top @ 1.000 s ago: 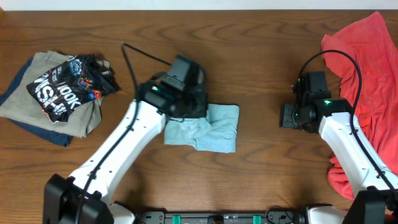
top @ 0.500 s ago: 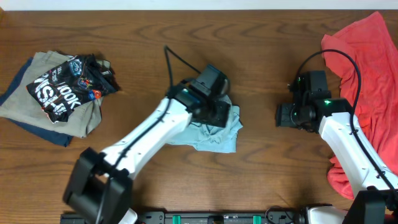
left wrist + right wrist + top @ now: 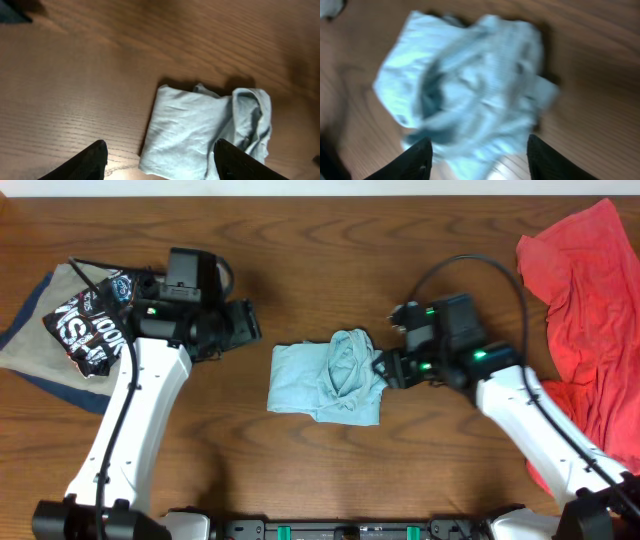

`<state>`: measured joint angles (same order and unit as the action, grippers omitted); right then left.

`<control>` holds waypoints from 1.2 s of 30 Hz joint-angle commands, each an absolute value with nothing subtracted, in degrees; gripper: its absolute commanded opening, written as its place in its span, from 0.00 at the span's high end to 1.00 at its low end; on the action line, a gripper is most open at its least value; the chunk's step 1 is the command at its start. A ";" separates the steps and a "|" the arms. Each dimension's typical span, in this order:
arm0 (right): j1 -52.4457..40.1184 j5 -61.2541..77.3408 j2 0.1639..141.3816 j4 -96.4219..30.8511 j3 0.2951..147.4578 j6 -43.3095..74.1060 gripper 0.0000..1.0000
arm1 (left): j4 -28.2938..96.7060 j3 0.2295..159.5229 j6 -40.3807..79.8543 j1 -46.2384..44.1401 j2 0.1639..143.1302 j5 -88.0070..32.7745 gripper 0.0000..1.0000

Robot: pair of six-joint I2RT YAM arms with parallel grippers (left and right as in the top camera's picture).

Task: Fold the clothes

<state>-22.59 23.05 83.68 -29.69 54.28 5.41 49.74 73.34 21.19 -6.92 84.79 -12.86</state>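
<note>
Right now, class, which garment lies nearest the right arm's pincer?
The light blue T-shirt: the right pincer hovers at its edge, while the coral-red shirt and the garment pile lie farther off.

Overhead: fixed, looks straight down on table (image 3: 320,260) from far off. Whole width in frame, arm bases at bottom edge.

Left wrist: oblique, forward and down past left gripper (image 3: 160,150), whose fingers sit at bottom edge. Mid-range. Tee (image 3: 205,130) lower right.

Right wrist: down past right gripper (image 3: 477,150), very near, blurred. Tee fills middle of frame.

All three views share tee and wood around it.
</note>
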 commanded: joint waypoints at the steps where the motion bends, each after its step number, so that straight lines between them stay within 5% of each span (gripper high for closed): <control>1: -27.73 18.50 85.58 -28.42 54.96 10.17 0.45 | 50.13 71.11 21.91 -6.72 86.91 -14.50 0.30; 8: -33.93 17.82 91.83 -26.46 54.96 10.94 0.51 | 49.06 68.38 20.27 -8.69 92.07 -17.39 0.30; 14: -34.04 6.90 94.83 -32.58 54.96 17.93 0.99 | 48.31 67.68 19.22 -12.43 98.24 -17.58 0.30; 26: -29.10 -11.25 94.28 -45.56 55.37 27.97 0.88 | 48.05 67.64 18.26 -18.85 107.42 -17.30 0.31; 36: -29.80 17.78 90.56 -42.11 64.49 8.14 0.71 | 51.33 67.33 18.31 -18.83 107.46 -13.41 0.30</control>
